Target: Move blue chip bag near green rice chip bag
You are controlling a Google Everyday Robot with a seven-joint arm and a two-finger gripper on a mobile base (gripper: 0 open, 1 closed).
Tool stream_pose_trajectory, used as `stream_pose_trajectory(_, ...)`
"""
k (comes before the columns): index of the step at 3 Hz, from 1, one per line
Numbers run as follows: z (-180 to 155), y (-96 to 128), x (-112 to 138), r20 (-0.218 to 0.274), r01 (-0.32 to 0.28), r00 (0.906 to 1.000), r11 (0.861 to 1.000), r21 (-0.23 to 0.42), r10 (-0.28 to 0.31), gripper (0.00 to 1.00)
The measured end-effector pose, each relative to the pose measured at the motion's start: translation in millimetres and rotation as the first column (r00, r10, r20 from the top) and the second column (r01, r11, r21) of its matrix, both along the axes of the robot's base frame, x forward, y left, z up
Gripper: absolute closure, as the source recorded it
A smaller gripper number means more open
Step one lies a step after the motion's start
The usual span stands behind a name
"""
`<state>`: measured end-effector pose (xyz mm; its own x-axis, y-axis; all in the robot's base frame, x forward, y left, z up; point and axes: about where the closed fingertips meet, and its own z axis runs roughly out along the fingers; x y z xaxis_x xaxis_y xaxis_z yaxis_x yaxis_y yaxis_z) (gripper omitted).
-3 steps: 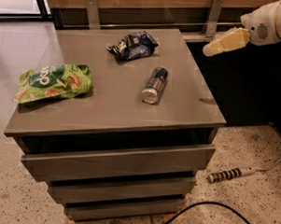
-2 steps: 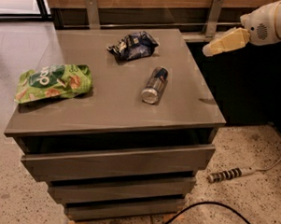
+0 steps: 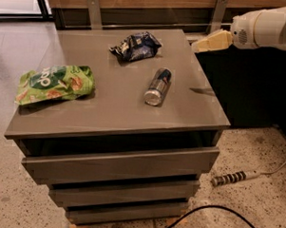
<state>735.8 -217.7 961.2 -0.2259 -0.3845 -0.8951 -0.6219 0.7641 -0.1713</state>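
Note:
The blue chip bag, small, crumpled and dark navy, lies at the back middle of the grey cabinet top. The green rice chip bag, larger and bright green with white lettering, lies flat at the left side of the top. My gripper is at the right, raised over the cabinet's back right edge, to the right of the blue bag and apart from it. It holds nothing that I can see.
A silver-and-blue drink can lies on its side between the blue bag and the front right of the top. Drawer fronts face me below. A cable and striped plug lie on the speckled floor at right. A wooden wall stands behind.

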Motion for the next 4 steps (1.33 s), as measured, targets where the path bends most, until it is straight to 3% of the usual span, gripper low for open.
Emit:
stream_pose_trajectory(1,0.4,5.3,59.7,0.097,0.096,0.9896,0.99,0.1,-0.106,0.0)
stream_pose_trajectory(2,2.4,10.3,89.1,0.121,0.106,0.9851,0.985,0.135,-0.122,0.0)
stream_pose_trajectory(3,-13.3,27.9,115.8,0.092,0.07,0.9923,0.989,0.133,-0.083,0.0)
stream_pose_trajectory(4,-38.0,54.9,127.4,0.023,-0.003,0.9997,0.991,0.134,0.0,0.0)
